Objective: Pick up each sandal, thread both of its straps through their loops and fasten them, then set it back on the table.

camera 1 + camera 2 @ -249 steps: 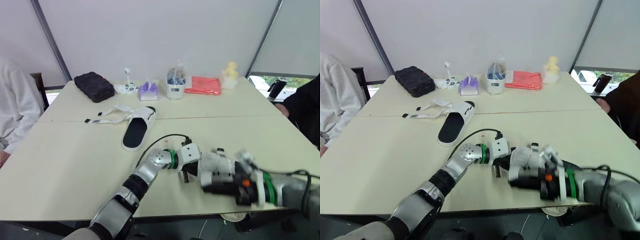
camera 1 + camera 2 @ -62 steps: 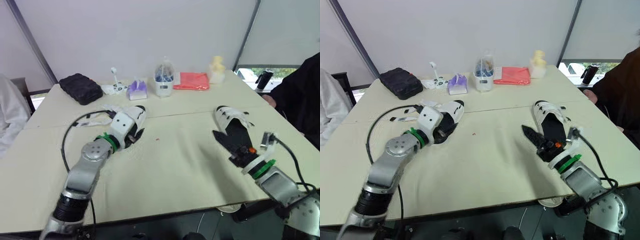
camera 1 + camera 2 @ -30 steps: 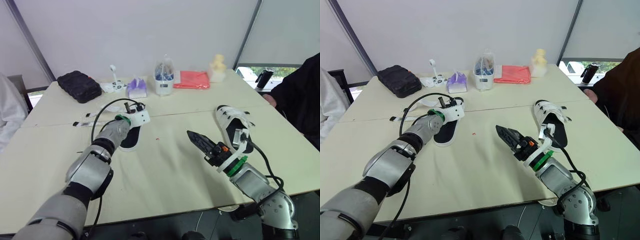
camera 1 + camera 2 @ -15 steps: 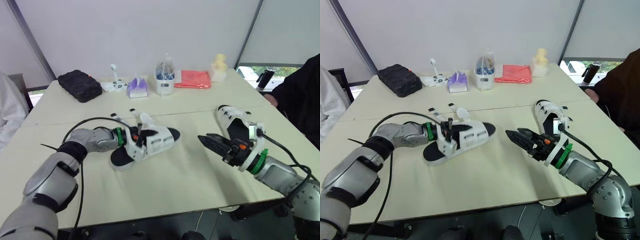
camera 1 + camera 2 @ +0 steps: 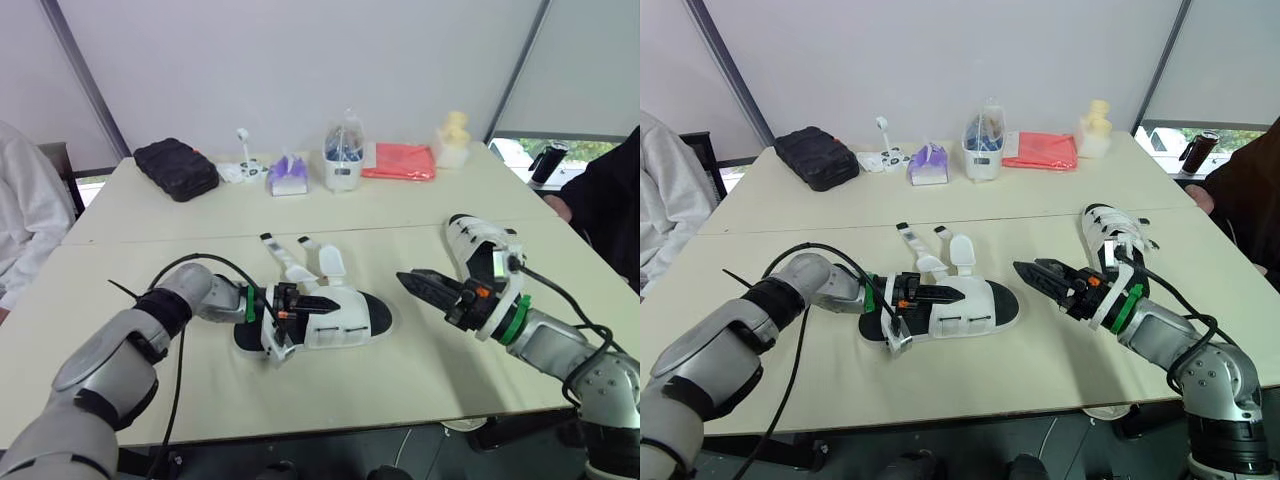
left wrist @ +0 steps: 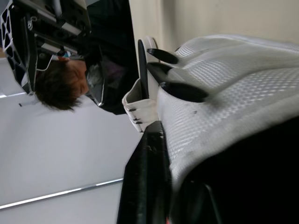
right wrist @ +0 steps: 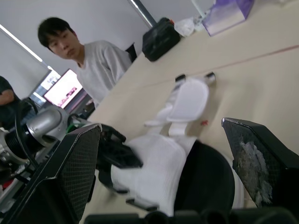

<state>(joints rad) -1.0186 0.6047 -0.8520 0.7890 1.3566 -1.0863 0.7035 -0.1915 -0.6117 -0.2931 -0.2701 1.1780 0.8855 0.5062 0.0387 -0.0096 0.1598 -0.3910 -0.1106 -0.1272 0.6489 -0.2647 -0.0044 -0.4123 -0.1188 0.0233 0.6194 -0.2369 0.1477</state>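
Note:
A white sandal (image 5: 345,320) with a black insole lies on its sole at the middle of the table (image 5: 330,390), toe to the right. Its two straps (image 5: 300,255) are undone and splay out towards the far side. My left gripper (image 5: 952,295) reaches in from the left and is shut on the sandal's white mesh upper (image 6: 224,93). My right gripper (image 5: 408,278) hovers just right of the toe, open and holding nothing; its fingers (image 7: 74,172) stand wide apart. A second white sandal (image 5: 478,243), with its straps across it, lies behind the right forearm.
Along the far edge sit a black case (image 5: 175,168), a purple tissue pack (image 5: 288,175), a clear container (image 5: 343,160), a red cloth (image 5: 398,162) and a yellow object (image 5: 454,128). One person in white (image 5: 20,220) sits left and another in dark clothes (image 5: 610,200) right. A black cable (image 5: 190,265) loops off my left wrist.
My left gripper has dragged the sandal nearer and turned it toe-right. The right gripper has moved towards the far side and now points at the toe.

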